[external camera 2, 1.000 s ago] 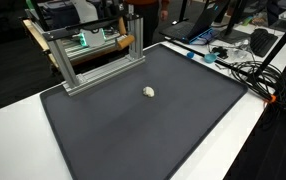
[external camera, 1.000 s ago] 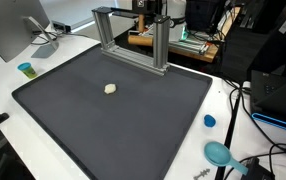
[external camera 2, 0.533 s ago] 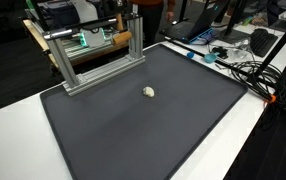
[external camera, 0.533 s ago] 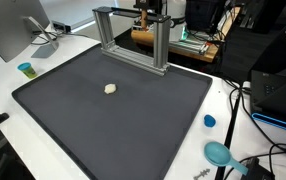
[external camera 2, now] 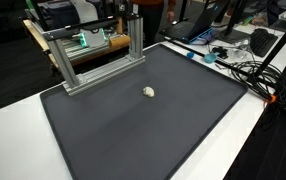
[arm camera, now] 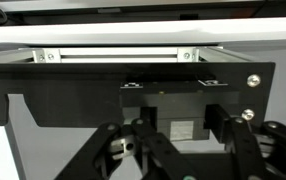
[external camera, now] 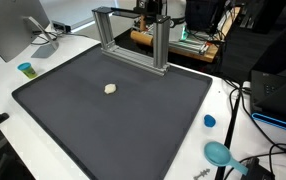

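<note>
The wooden roller behind the metal frame has moved since the earlier frames. The tool (external camera: 155,11) hangs just above the metal frame (external camera: 162,45), which stands at the black mat's (external camera: 103,125) far edge, its top bar lying crosswise below. The tool is partly open.

Pale lump (external camera: 110,88) on black mat (external camera: 133,125)

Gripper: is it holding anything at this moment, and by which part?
Cannot tell. The gripper sits at the top of the metal frame, too dark and small to show any hold.
</note>
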Robot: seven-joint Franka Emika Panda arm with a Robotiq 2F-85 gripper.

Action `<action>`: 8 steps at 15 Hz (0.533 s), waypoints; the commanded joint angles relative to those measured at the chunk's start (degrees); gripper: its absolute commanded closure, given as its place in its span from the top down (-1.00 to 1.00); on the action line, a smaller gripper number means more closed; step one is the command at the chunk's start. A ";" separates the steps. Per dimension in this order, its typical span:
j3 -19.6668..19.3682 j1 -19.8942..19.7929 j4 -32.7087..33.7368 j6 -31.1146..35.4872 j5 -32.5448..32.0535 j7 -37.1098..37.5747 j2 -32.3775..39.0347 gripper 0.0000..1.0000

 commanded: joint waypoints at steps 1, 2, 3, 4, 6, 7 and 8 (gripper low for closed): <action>0.58 0.90 1.74 -2.14 4.67 1.17 1.97 0.71; 0.10 0.94 1.40 -1.74 5.78 0.54 1.50 0.81; -0.38 0.78 0.54 -0.77 6.58 0.04 0.43 0.94; -0.92 0.53 -0.83 0.92 7.31 -0.55 -1.08 0.99; -1.19 -0.29 -2.82 2.56 7.27 -0.86 -2.55 1.00; -1.40 -0.67 -3.53 3.00 6.98 -0.93 -2.73 1.00; -1.70 -0.99 -4.30 3.44 6.88 -0.99 -3.00 1.00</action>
